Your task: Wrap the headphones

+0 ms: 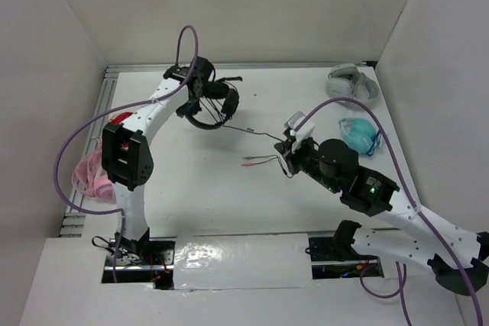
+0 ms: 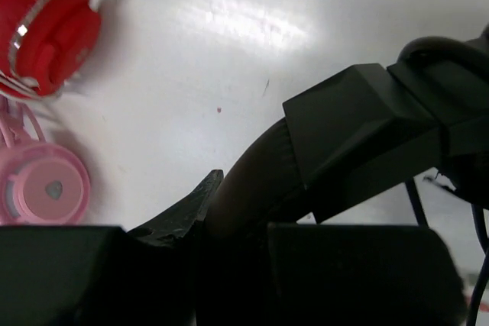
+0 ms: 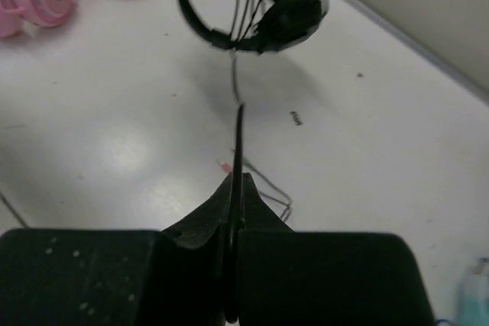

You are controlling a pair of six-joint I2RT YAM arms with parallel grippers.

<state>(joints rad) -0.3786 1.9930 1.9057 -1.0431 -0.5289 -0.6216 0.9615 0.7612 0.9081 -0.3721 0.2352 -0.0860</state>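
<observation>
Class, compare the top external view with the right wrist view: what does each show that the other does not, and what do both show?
Only the top view: the grey-white headphones at the far right, plus the left arm and right arm whole. Only the right wrist view: a close-up of the cable running straight into the shut right gripper. Both: the headphones with that trailing cable, the pink headphones and the red headphones.
</observation>
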